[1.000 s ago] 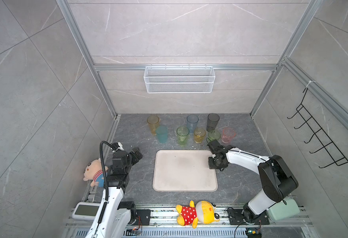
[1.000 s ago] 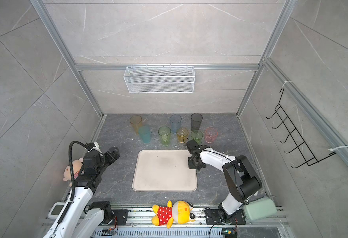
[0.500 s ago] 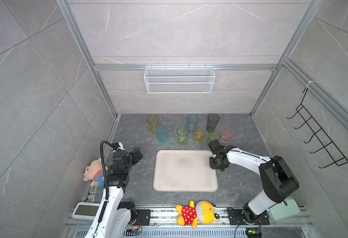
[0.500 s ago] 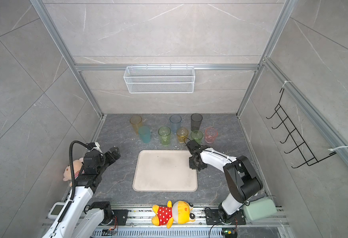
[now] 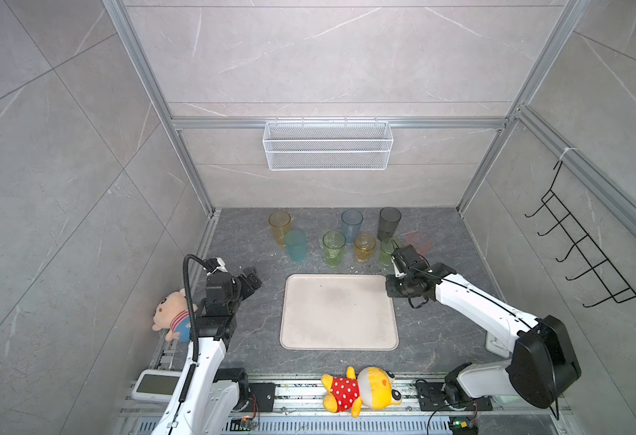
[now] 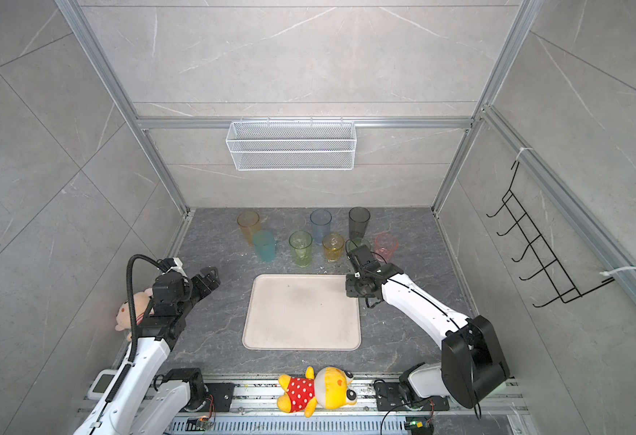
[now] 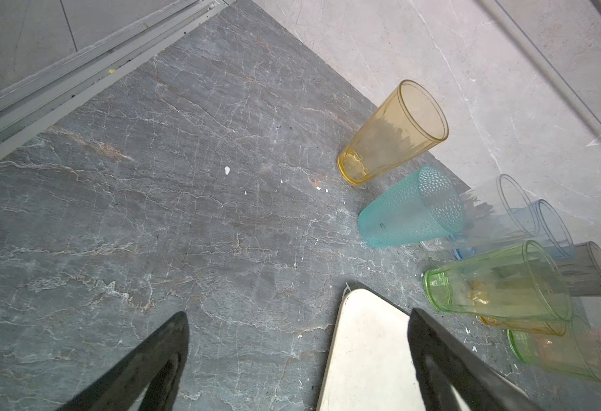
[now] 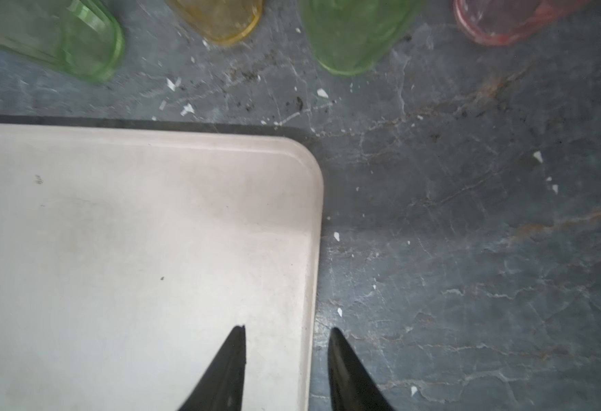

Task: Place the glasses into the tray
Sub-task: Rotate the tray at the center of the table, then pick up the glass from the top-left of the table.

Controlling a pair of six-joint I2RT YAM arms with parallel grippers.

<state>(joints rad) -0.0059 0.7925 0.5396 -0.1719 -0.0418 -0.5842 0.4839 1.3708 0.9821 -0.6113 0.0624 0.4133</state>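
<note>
I see my left gripper [image 5: 251,280] at centre left in a top view, jaws spread wide and empty. My right gripper [image 8: 286,329] has its jaws parted astride the right rim of the tray [image 5: 339,312], not pinching it. The glasses [image 5: 334,243] stand just above the tray, mid-frame. The tiny dark print on the teal tumbler [image 7: 409,210] is too small to read.

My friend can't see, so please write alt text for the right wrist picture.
The open right gripper straddles the edge of a bare beige tray near its rounded corner. Beyond it, two green tumblers, a yellow tumbler and a pink tumbler stand on the grey stone tabletop.
</note>
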